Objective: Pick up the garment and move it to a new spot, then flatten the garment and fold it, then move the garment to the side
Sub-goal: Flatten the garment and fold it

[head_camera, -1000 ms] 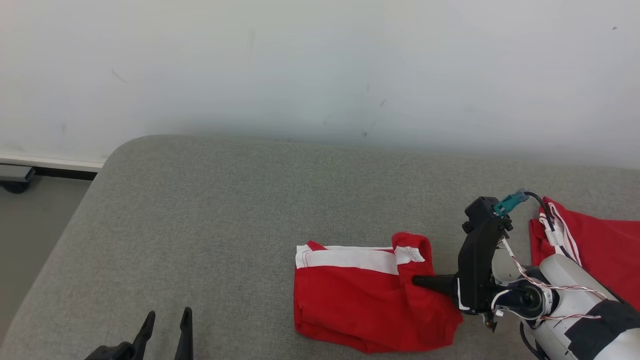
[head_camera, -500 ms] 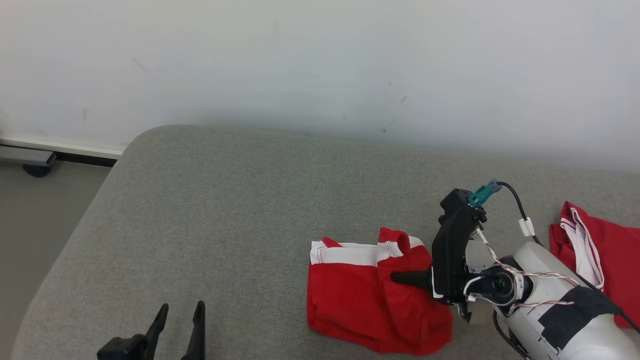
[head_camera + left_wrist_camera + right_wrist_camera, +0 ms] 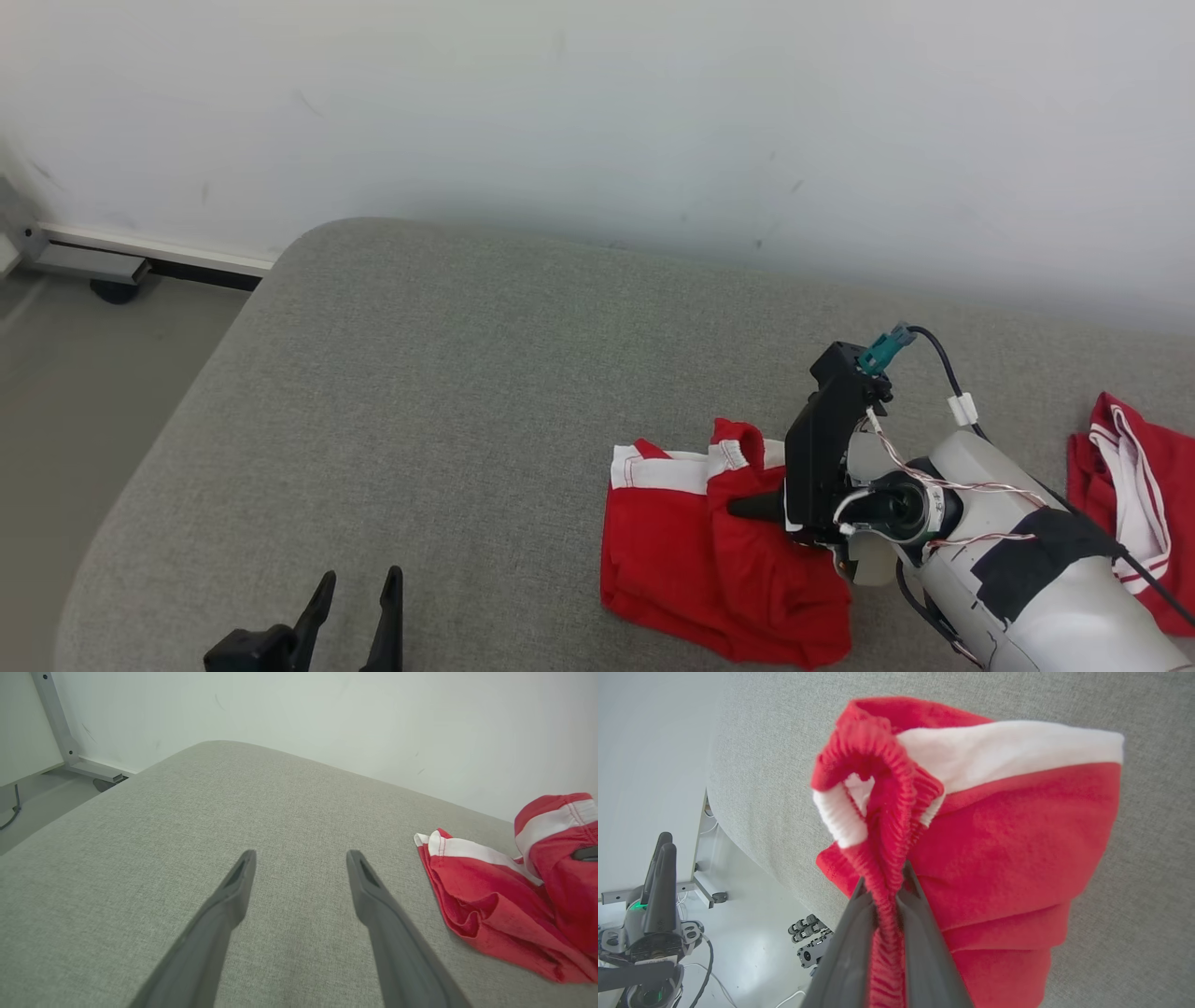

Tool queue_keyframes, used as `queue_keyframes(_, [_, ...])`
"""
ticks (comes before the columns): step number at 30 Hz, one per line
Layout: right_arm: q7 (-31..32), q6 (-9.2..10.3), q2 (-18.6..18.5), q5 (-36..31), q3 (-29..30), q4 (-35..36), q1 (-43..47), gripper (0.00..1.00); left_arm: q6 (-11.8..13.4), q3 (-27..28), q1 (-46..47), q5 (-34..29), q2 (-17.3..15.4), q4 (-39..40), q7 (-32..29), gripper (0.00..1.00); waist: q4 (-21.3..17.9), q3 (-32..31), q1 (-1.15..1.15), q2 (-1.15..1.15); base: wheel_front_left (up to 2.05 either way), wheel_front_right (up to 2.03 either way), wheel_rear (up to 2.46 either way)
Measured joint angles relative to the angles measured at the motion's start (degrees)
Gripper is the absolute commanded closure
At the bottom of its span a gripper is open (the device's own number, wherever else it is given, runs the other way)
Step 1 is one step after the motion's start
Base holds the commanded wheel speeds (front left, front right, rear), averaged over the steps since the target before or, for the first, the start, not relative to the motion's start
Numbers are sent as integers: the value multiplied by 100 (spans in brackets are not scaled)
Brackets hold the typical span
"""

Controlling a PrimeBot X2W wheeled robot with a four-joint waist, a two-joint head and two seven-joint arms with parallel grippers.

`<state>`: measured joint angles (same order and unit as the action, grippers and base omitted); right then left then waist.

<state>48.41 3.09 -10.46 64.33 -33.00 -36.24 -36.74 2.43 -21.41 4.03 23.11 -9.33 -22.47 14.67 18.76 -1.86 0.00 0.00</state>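
While the grey fabric surface (image 3: 448, 392) runs back to a scuffed white wall (image 3: 597, 112), the right hand (image 3: 883, 884) is clenched on a bunched ribbed edge of the red-and-white garment (image 3: 672, 560), which lies towards the surface's right. The left hand (image 3: 301, 858) is spread wide, holding nothing.

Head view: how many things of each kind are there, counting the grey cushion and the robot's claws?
Red-and-white garments: 2, the held garment and the spare garment at the far right
Grippers: 2, the open left gripper and the right gripper pinching cloth
Grey cushion: 1
Total: 5
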Motion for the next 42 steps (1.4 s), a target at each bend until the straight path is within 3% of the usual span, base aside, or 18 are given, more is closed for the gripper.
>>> queue_keyframes(5, [-26,94,112,-60,-7,-297,-104,100,-46,-11,18,-29,43,-58,0,0,114,12,0,0,0,0,0])
queue_keyframes(33, [-514,86,300,-207,-33,-1315,-378,100,-151,-2,197,-126,216,-242,0,0,476,109,-1,0,0,0,0])
queue_keyframes(34, [-539,82,305,-221,-33,-1355,-386,78,-151,8,207,-127,216,-244,0,0,489,112,-1,0,0,0,0])
queue_keyframes(35, [-560,58,314,-225,-31,-1373,-389,50,-151,16,208,-130,215,-248,0,0,496,113,-1,0,0,0,0])
queue_keyframes(36, [-582,41,328,-225,-29,-1396,-396,0,-151,24,207,-133,216,-258,0,0,500,110,-1,0,0,0,0])
queue_keyframes(42, [-726,-151,387,-226,-9,-1506,-504,0,-149,74,204,-136,210,-302,0,0,459,30,-1,0,0,0,0])
